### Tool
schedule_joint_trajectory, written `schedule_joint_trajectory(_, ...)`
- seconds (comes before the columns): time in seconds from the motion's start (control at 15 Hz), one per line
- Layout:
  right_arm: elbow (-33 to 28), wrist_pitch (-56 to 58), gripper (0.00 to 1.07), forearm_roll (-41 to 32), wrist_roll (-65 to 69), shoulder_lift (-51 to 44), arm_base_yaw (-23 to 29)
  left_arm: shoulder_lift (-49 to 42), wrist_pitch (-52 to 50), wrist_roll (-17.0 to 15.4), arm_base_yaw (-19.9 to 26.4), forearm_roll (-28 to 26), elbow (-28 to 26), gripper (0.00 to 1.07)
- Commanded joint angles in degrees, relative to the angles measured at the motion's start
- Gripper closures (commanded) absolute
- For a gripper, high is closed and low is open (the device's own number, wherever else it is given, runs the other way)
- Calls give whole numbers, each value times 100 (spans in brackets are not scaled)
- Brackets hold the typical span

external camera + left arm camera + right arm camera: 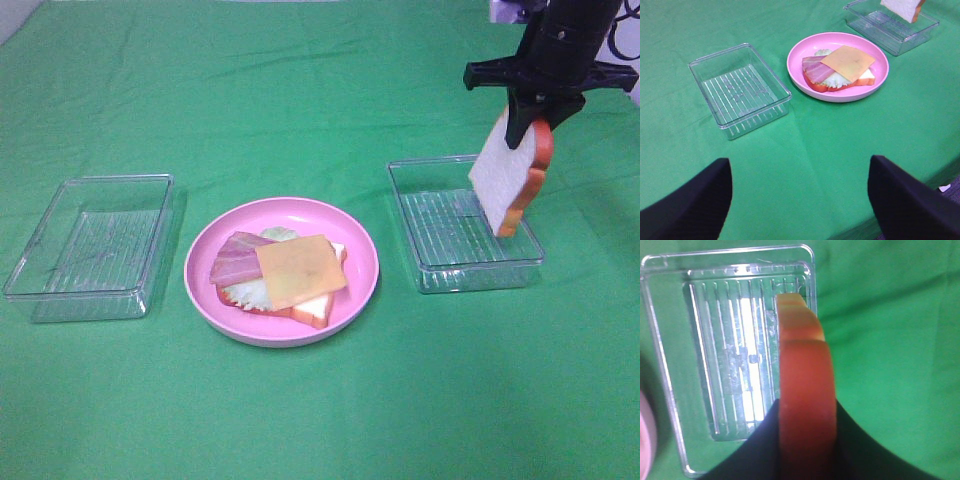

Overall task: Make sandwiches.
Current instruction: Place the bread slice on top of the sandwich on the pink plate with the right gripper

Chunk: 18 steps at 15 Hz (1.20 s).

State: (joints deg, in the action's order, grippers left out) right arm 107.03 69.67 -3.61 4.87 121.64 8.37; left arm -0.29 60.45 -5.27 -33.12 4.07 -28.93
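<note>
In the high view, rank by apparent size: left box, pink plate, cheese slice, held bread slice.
1. Pink plate and left box: too alike to rank.
2. Cheese slice and bread slice: close; the bread hangs tilted and nearer the camera, so unsure.

right claw (527, 128): black, wide crossbar | left claw (800, 200): two black matte fingers

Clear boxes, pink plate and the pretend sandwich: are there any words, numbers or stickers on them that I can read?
None: no words, numbers or labels show in any view.
Left clear box: only moulded ridges.
Right clear box: only ridges too.
Pink plate: plain.
Cheese slice, bacon and the bread slice in the right gripper: no print.
Green cloth: plain.
</note>
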Motion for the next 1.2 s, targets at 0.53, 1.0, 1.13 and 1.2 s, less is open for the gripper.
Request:
schedule_joint_trajectory(0.53,-470,361,107,-3661,-1484,-401,34,-115,-57,0,-6,-40,34,34)
schedule_joint_trajectory(1.0,-2223,-1553,107,-5414,-2366,-275,1180,-115,-57,0,-6,-40,34,34)
schedule_joint_trajectory(1.13,-2240,-1730,107,-5598,-2366,-92,1409,-115,-57,0,-6,-40,34,34)
schedule_joint_trajectory(1.2,-2240,-1856,107,-5712,-2366,57,1547,-115,-57,0,-6,-40,34,34)
